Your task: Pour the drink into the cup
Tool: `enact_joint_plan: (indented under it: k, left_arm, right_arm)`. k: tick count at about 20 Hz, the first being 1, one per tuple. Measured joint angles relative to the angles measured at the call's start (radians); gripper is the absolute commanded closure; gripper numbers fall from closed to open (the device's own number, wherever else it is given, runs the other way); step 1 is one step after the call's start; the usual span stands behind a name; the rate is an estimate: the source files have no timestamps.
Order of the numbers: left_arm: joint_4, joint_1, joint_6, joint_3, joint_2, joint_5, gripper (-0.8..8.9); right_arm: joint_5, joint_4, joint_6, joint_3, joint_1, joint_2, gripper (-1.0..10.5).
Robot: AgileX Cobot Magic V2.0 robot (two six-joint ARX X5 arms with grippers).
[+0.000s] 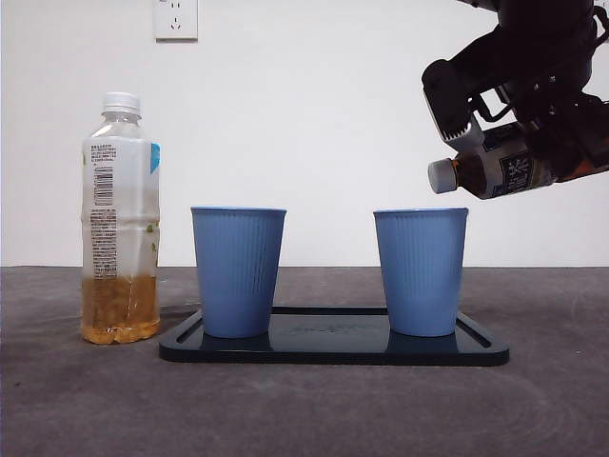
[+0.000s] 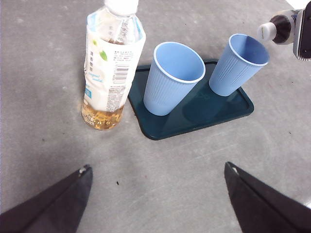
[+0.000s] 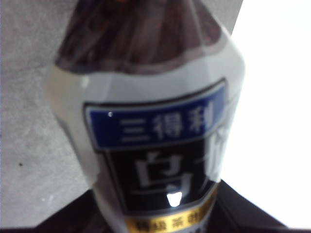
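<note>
My right gripper (image 1: 561,143) is shut on a dark tea bottle (image 1: 495,167) with a white cap and holds it tipped on its side, cap just above the rim of the right blue cup (image 1: 421,271). The bottle fills the right wrist view (image 3: 155,141). The cap is on and no liquid flows. A second blue cup (image 1: 238,271) stands at the left on the same dark tray (image 1: 333,350). In the left wrist view the cups (image 2: 172,77) (image 2: 239,63), the tray (image 2: 214,114) and the tipped bottle's cap (image 2: 268,31) show. My left gripper (image 2: 155,194) is open and empty, back from the tray.
A clear bottle (image 1: 119,219) with a white cap and a little yellow drink stands upright left of the tray; it also shows in the left wrist view (image 2: 112,63). A wall socket (image 1: 176,19) is on the white wall behind.
</note>
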Motion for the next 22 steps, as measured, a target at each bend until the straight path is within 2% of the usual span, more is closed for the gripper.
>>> enact_joint_plan:
  k: [2,4,8,10,11,13,15,17,19,22]
  left_arm:
    - [0.000,0.000,0.000,0.000,0.000,0.000,3.75]
    - [0.000,0.000,0.000,0.000,0.000,0.000,3.75]
    - [0.000,0.000,0.000,0.000,0.000,0.000,3.75]
    - [0.000,0.000,0.000,0.000,0.000,0.000,3.75]
    - [0.000,0.000,0.000,0.000,0.000,0.000,3.75]
    - [0.000,0.000,0.000,0.000,0.000,0.000,3.75]
    - [0.000,0.000,0.000,0.000,0.000,0.000,3.75]
    - [-0.001,0.000,0.000,0.000,0.000,0.000,3.75]
    - [0.000,0.000,0.000,0.000,0.000,0.000,3.75]
    - [0.000,0.000,0.000,0.000,0.000,0.000,3.75]
  right_arm:
    - [-0.005,0.000,0.043,0.000,0.000,0.000,8.9]
    - [-0.043,-0.002,0.095,0.000,-0.001,-0.012,8.9]
    - [-0.197,-0.010,0.280,0.000,-0.019,-0.141,8.9]
    - [-0.323,-0.027,0.416,0.001,-0.059,-0.220,8.9]
    - [-0.403,-0.042,0.514,0.001,-0.092,-0.253,8.9]
    - [-0.608,-0.060,0.713,0.000,-0.170,-0.305,8.9]
    - [-0.776,0.001,0.851,-0.023,-0.233,-0.338,9.1]
    - [-0.859,0.107,0.930,-0.087,-0.261,-0.360,9.1]
    - [-0.903,0.206,0.988,-0.172,-0.287,-0.369,9.1]
    - [-0.924,0.352,1.051,-0.298,-0.321,-0.364,9.1]
